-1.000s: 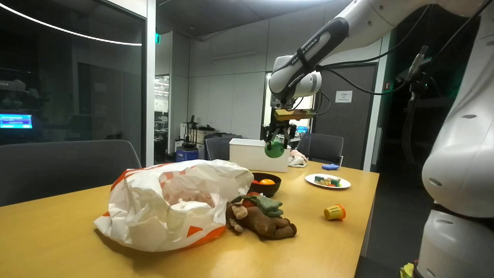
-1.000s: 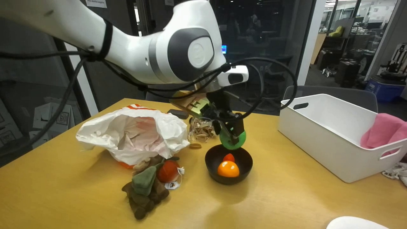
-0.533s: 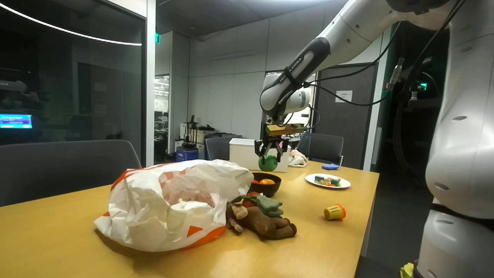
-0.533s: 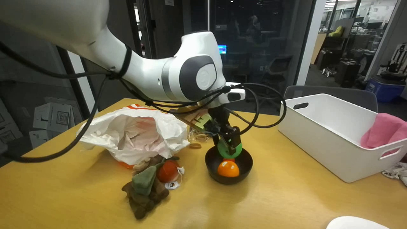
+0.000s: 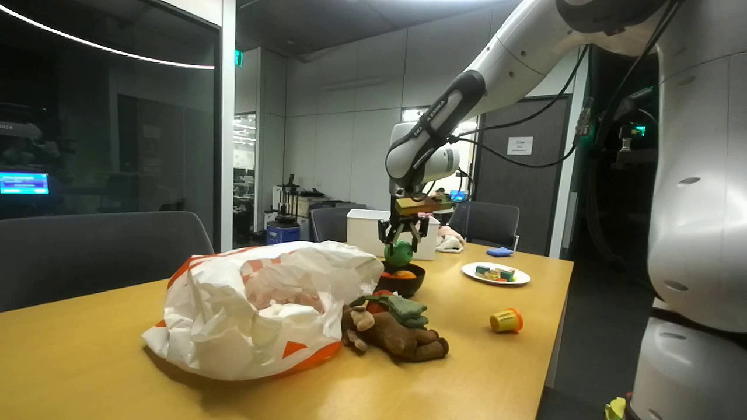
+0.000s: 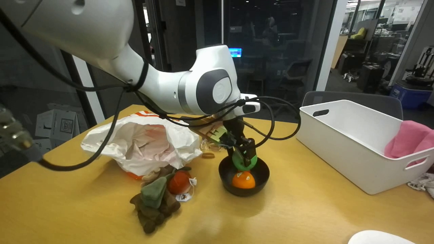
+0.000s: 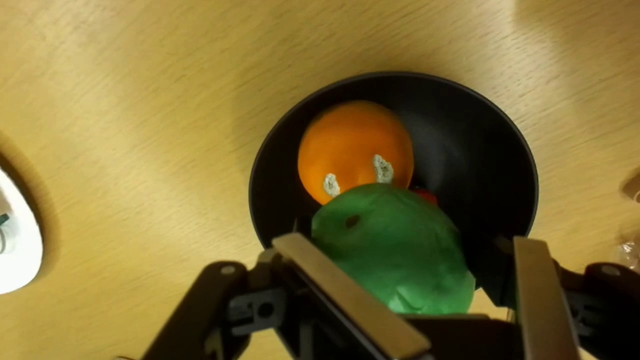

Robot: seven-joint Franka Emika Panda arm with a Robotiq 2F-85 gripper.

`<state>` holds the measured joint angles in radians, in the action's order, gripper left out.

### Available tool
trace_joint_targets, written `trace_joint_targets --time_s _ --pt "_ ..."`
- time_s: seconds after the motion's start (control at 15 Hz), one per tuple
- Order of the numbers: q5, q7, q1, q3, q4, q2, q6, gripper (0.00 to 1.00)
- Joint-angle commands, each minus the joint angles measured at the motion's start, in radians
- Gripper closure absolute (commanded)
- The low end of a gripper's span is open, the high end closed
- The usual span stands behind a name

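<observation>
Hand [image 5: 402, 241] clamped on green ball [image 7: 397, 245], apparently from two sides and low down; ball directly beneath the hand, round, without a clear long axis; black bowl [image 7: 485, 170] straight below that in both exterior views, underside of the ball about level with the rim or a little inside, impossible to say which; orange round piece [image 7: 352, 145] in the bowl, partly covered by the ball in the wrist view, touching or apart unclear, with red piece [image 7: 427, 196] showing as a sliver beside it; only one arm [image 5: 516, 63] near; bowl well in from the tabletop [image 6: 305, 210] edge beside the arm's base [image 5: 683, 373], between white bag [image 5: 268, 315] toward the opposite edge and white bin [image 6: 339, 149]; white plate [image 5: 470, 270] and yellow tub [image 5: 503, 321] closer to the base-side edge in an exterior view; compared with a second ago, hand and ball lower, down from well above the bowl to its rim, red piece now mostly hidden behind the ball in an exterior view; grip much the same; bag, bin and bowl unmoved
</observation>
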<state>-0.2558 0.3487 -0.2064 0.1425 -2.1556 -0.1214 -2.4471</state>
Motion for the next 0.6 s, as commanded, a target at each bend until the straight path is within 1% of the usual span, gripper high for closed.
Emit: trace_joint_targets --time_s 0.0,0.07,0.2,0.33,0.53 --pt "0.018 0.011 0.028 0.023 0.030 -0.019 -0.021 0.04" --pt "0.025 0.013 0.031 0.023 0.029 -0.017 -0.021 0.00" --pt "0.057 0.002 0.034 0.019 0.025 0.000 -0.005 0.00" --pt "0.124 -0.019 0.037 0.010 0.019 0.026 0.026 0.00" --pt "0.202 -0.046 0.053 -0.003 0.008 0.092 0.120 0.00"
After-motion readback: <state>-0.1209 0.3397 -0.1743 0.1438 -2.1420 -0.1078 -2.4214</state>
